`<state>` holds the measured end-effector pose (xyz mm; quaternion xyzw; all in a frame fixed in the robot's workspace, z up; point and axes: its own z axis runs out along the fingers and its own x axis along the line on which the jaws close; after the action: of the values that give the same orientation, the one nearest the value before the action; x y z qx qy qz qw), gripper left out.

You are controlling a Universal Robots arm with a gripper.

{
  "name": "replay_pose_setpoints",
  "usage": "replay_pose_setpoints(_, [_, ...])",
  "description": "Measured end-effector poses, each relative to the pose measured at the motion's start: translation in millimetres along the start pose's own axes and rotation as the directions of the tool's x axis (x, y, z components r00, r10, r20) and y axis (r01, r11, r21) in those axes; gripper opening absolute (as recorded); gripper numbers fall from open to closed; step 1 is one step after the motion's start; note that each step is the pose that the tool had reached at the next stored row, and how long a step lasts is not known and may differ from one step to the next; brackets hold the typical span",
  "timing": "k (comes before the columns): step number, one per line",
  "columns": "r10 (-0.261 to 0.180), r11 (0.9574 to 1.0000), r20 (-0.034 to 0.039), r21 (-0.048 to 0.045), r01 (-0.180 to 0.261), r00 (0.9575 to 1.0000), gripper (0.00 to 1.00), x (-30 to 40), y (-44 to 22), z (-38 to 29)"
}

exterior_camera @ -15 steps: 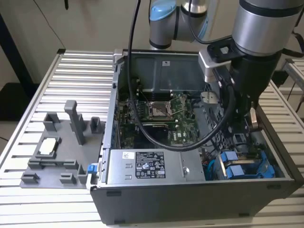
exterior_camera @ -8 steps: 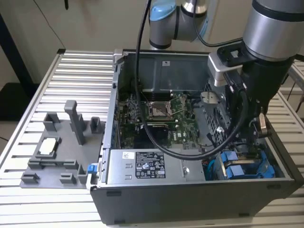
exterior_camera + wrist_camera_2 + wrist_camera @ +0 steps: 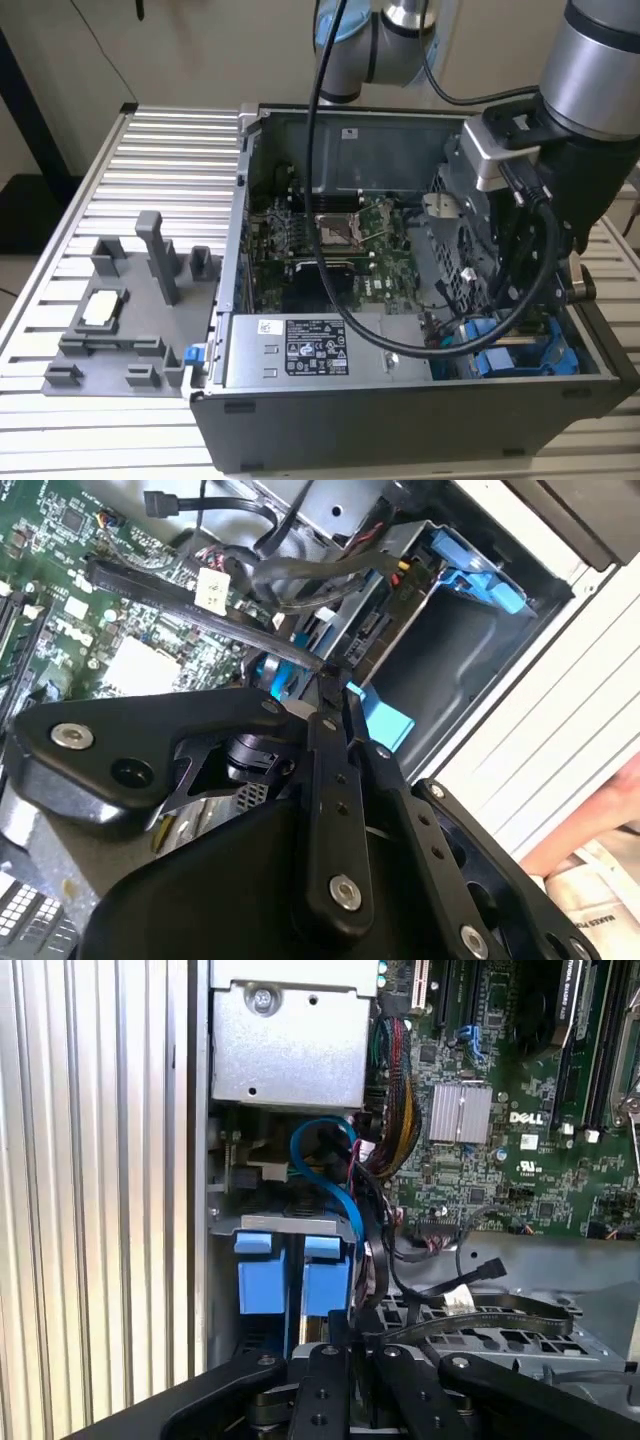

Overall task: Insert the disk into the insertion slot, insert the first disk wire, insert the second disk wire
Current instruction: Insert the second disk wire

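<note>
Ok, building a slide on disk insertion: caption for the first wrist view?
Tool close to the blue disk carrier inside the open computer case, green motherboard alongside.

Disk [image 3: 505, 362] carrier: bright blue. Motherboard [image 3: 372, 262]: green. Heatsink [image 3: 460, 1113]: silver, fine ribs. Power-supply box [image 3: 245, 358]: silver, with a black-and-white sticker [image 3: 315, 352]. Fixture tray [image 3: 120, 330]: plain grey. Surface [image 3: 170, 150]: pale silver, parallel ribs. Case [image 3: 400, 420]: dark grey.

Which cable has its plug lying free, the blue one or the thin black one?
The thin black cable: its plug ends in open air, while the blue cable curves down beside the blue carrier.
</note>
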<state>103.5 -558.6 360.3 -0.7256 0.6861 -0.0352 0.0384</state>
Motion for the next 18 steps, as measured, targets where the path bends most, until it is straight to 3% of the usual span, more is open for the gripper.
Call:
replay_pose_setpoints(3, [0.000,0.9999,0.0007,-0.0118,0.000,1.0000,0.15,2.0,-9.4,1.0])
replay_pose_setpoints(5, [0.000,0.9999,0.0020,-0.0132,0.000,1.0000,0.15,2.2,-12.1,1.2])
replay_pose_setpoints(13, [0.000,0.9999,0.0029,-0.0121,0.000,1.0000,0.15,-0.6,-6.7,-6.1])
replay_pose_setpoints(18, [-0.002,0.9999,0.0029,-0.0121,0.002,1.0000,0.15,-12.8,-5.4,-8.5])
